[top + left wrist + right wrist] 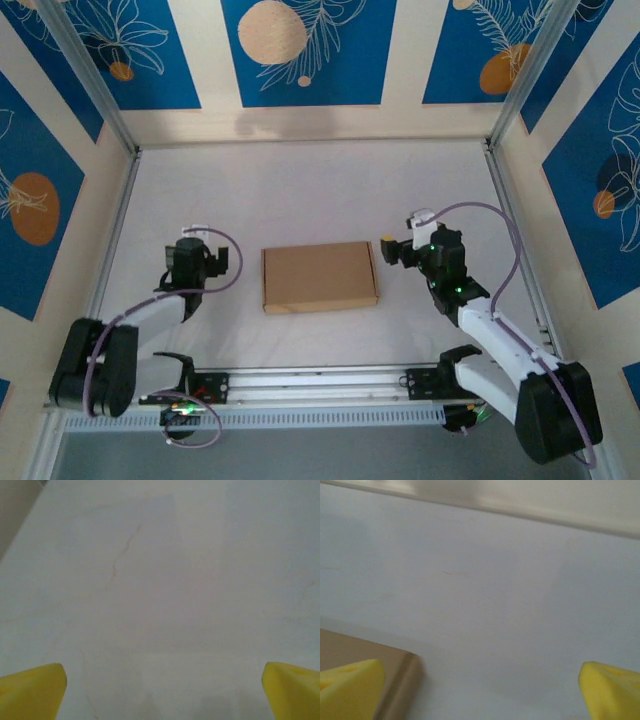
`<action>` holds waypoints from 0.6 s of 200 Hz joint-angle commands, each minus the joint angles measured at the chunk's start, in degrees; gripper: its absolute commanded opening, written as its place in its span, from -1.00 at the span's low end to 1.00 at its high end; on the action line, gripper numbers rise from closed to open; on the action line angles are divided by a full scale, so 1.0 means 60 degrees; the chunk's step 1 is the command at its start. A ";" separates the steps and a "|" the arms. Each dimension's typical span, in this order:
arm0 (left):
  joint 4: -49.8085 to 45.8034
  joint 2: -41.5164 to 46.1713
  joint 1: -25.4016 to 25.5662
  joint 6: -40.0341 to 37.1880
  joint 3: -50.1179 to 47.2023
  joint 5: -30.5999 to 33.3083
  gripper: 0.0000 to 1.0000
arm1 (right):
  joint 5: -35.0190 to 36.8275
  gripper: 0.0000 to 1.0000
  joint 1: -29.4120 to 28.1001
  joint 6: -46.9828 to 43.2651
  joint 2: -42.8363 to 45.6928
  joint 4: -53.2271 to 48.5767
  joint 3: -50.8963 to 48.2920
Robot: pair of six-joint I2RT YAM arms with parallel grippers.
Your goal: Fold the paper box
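The paper box lies flat in the middle of the desk, between the two arms. From above it reads as a closed, shallow brown rectangle, with its long axis running left to right and its near edge facing the arm bases.

The right gripper is the nearer one. It sits just beside the box's right edge, close to the far right corner, with its jaws spread wide and nothing between them. In the right wrist view, that brown corner shows just past the gripper's left fingertip, so the box lies to the gripper's left.

The left gripper is released too, holding nothing, and stands a little apart from the box's left edge over bare desk.

No flap stands up, so the folding looks finished. Any further press or tuck would fall to the right arm.
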State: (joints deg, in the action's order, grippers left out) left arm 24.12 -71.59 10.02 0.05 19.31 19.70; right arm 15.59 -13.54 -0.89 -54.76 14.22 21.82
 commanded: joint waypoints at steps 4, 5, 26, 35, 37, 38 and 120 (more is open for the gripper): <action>0.3754 -0.0988 -0.0219 -0.0335 -0.0108 -0.0661 1.00 | -0.0015 0.99 0.1391 0.0469 -0.0613 0.2912 -0.1150; 0.3837 -0.1046 -0.0227 -0.0392 -0.0096 -0.0683 1.00 | -0.0040 0.99 0.1465 0.0484 -0.0643 0.3003 -0.1207; 0.5348 -0.2541 -0.0551 -0.0525 -0.0163 -0.1434 1.00 | -0.1696 0.98 0.2658 0.0670 -0.1533 0.4872 -0.1762; 0.7115 -0.3360 -0.0643 -0.0601 -0.0463 -0.1509 1.00 | -0.2092 0.99 0.2864 0.0844 -0.2053 0.5391 -0.1674; 0.7296 -0.3328 -0.0652 -0.0596 -0.0519 -0.1547 1.00 | -0.2124 0.99 0.2885 0.0922 -0.2186 0.5540 -0.1634; 0.7300 -0.3278 -0.0648 -0.0596 -0.0565 -0.1588 1.00 | -0.2135 0.99 0.2900 0.0952 -0.2257 0.5606 -0.1610; 0.4673 -0.3038 -0.0960 -0.0435 0.0495 -0.2449 1.00 | -0.2933 0.98 0.2549 0.1020 -0.5386 0.5221 0.0379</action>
State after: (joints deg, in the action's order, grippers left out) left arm 51.44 -89.60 4.89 -2.31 21.43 7.03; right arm -0.91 1.91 6.42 -87.79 45.52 22.15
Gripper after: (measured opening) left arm 0.999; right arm 0.992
